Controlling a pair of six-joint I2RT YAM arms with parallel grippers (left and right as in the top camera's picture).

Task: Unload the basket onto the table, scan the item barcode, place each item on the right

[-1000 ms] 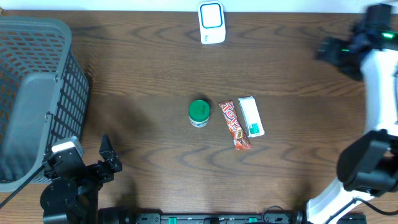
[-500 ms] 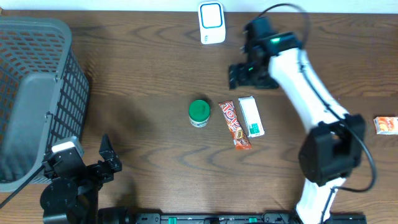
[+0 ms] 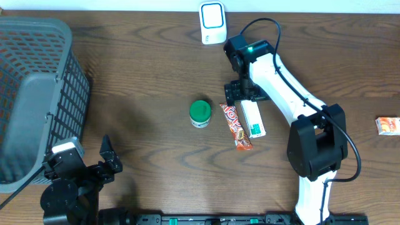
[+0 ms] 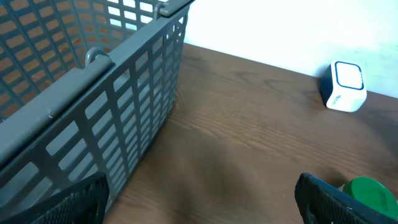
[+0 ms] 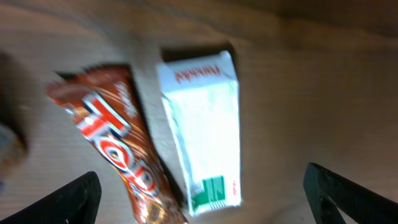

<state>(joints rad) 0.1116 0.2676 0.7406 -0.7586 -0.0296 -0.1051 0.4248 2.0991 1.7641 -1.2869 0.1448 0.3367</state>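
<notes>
**Right claw wide open above the box, nothing held**

Overhead: the right claw (image 3: 242, 94) hung over the top end of the white box (image 3: 252, 118), its jaws spread wide and empty. The box lay flat near the middle of the table (image 3: 144, 69). A red bar (image 3: 235, 126) lay just beside it on the left, and a green-lidded tub (image 3: 200, 113) stood left of the bar. The scanner (image 3: 213, 23) sat at the far edge, apart from all three. A small orange packet (image 3: 389, 125) lay alone at the right edge. The left claw (image 3: 107, 159) hung high at the near left, next to the grey basket (image 3: 37, 94).

Left wrist: the left claw (image 4: 200, 183) was fully open with only bare wood between its jaws. The basket wall filled the left, the scanner showed far right, and the tub's lid peeked in at the bottom right.

Right wrist: the picture was blurred. The right claw's jaws stood wide apart on either side of the box and the bar, and gripped neither. Whether the fingers touched either one could not be told.
</notes>
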